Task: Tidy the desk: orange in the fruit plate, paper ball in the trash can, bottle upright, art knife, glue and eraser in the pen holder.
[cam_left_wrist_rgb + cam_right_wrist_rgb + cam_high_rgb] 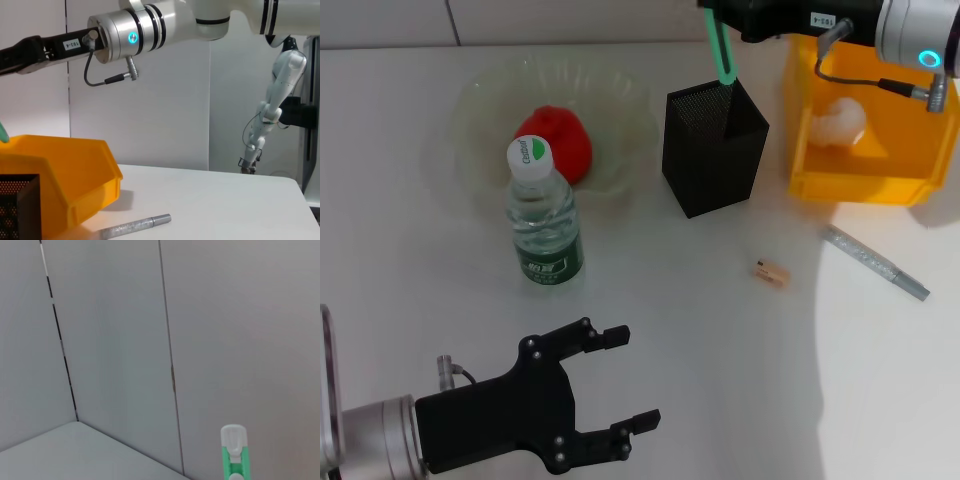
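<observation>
Green art knife [722,48] hangs upright over the black pen holder [714,150], at its 12 o'clock rim, grasped by the right tool [718,10]. Left tool [620,382] rests released near the surface at 7 o'clock

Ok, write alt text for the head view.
The right gripper lowers a green art knife into a black mesh pen holder. Left of it, an upright water bottle stands before a clear plate holding a red fruit; the open left gripper waits nearby.
</observation>
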Controlling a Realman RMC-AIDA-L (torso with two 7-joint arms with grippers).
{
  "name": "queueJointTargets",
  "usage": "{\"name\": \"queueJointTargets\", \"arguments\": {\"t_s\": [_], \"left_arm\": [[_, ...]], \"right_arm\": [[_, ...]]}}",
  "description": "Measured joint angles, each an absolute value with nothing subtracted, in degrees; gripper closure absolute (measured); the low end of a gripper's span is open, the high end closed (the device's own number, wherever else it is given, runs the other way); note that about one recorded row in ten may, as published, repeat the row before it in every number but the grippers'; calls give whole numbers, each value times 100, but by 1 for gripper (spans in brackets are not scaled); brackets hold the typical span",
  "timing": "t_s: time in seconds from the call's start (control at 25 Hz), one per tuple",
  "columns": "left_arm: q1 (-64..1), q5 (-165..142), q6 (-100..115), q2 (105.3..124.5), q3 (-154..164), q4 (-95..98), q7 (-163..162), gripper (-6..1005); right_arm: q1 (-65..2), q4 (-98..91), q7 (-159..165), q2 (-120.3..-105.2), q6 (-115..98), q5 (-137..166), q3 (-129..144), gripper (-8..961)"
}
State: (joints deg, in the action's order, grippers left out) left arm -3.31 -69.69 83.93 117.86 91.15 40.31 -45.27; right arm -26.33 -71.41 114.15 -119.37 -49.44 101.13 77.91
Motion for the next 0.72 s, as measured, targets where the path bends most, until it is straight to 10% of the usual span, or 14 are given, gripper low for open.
{"name": "queueJointTargets", "arguments": {"t_s": [0.72], "left_arm": [[-343, -6970, 8394, 11786, 9106, 4025, -4527, 191]], "right_arm": [[-2743, -5573, 8981, -11951, -4709, 8376, 7832, 712]]}}
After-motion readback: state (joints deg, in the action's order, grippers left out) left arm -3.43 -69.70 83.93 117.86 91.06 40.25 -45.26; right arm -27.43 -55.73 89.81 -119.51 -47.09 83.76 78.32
